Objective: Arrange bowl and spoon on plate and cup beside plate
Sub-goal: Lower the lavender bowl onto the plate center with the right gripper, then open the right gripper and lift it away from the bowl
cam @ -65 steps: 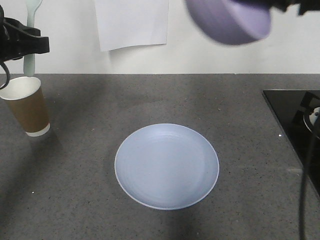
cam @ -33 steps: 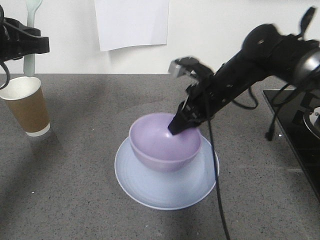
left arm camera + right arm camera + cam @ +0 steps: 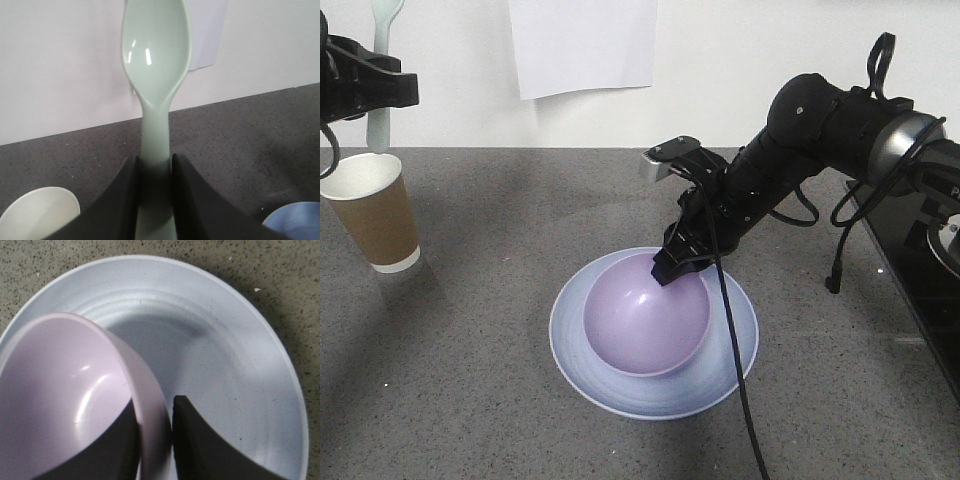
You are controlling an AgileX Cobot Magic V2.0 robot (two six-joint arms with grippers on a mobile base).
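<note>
The counter fills the lower part of the front view, with the plate at its centre. The bowl sits on the plate, tilted toward the camera. The right gripper reaches down from the upper right and meets the bowl's far rim. Only the right wrist view shows its 2 fingers pinching the bowl wall, 1 inside and 1 outside, over the plate's rings. The cup stands upright at the left edge. Above it, the left gripper holds the spoon upright; the left wrist view shows both fingers closed narrowly on the handle, scoop up.
</note>
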